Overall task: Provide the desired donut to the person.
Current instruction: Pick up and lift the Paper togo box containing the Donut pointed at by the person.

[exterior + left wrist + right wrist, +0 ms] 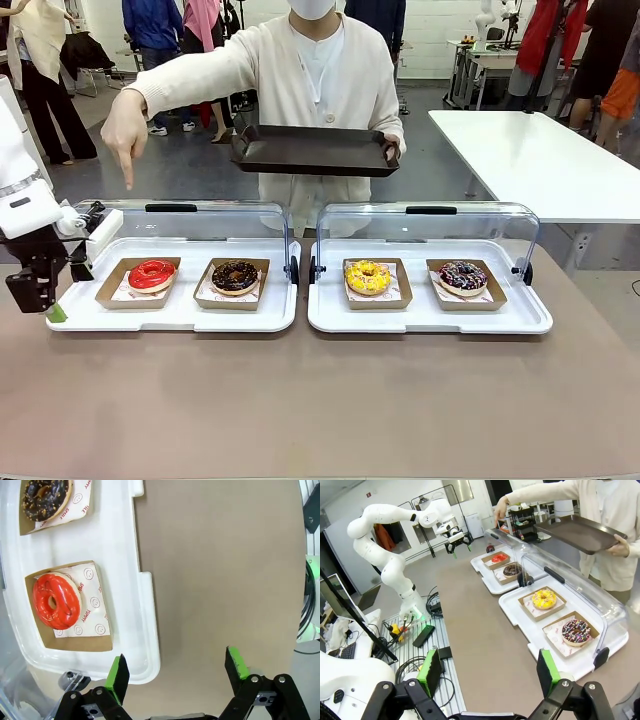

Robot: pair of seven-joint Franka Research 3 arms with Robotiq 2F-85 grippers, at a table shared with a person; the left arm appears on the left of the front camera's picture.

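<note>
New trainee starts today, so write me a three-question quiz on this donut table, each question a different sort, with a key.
1. Multiple choice: the person points a hand down toward which donut? A yellow, B red, C chocolate.
2. True or false: both grippers are shut.
3. Fill in: the person's other hand holds a dark ___.

Key
1. B, the red donut at the left end of the left display case.
2. False: the left gripper and the right gripper both stand open and hold nothing.
3. tray.
</note>
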